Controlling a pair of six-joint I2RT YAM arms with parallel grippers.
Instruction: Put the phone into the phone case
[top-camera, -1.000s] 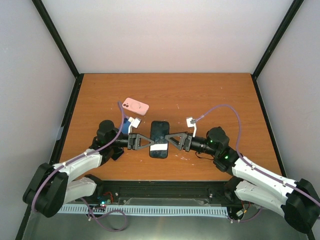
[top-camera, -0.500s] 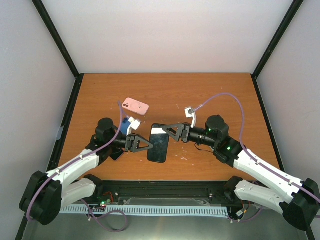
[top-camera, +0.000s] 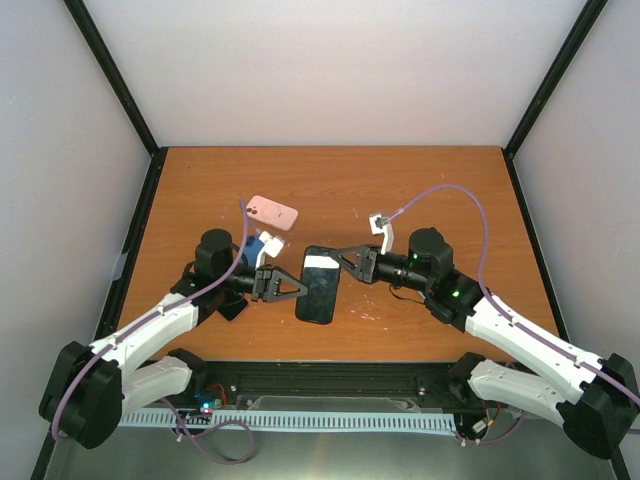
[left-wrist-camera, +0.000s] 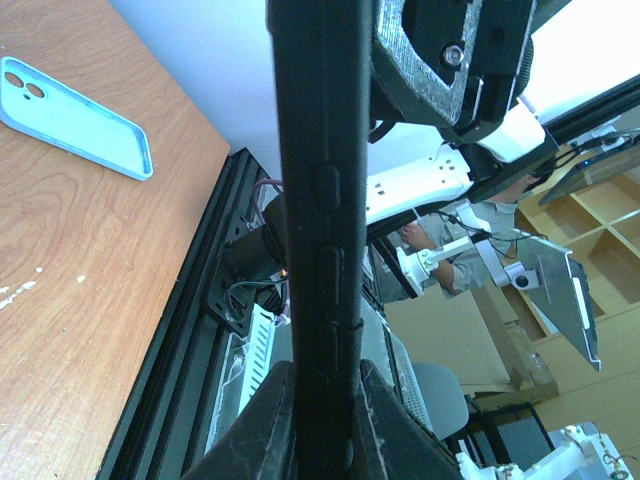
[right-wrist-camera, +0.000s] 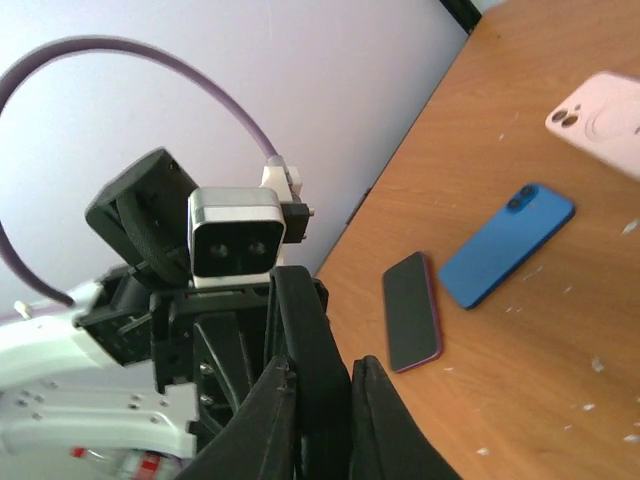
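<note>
— Over the middle of the table, look: the right gripper, open a moment ago, has shifted slightly and closed on the phone's far end.

— And the left gripper?

— Hasn't budged. It stays clamped on the phone's long edge. From its own wrist camera you see the side buttons running straight up out of the jaws. So the phone is held at two spots, apparently clear of the wood, and it sits a touch more askew than a second ago.

— What does the regrip buy them?

— My guess is a firmer hold on one end. The phone is already in a black case.

— Where's the pink case?

— The pink case lies flat on the table beyond the left arm, well apart from the phone. Its back is up, camera cut-out showing, so I can't tell what's inside. Nothing rests on it.

— Anything else lying about?

— From the right wrist, a blue phone-shaped slab beside a dark handset. From the left wrist, a pale blue case, nothing on it either.
</note>
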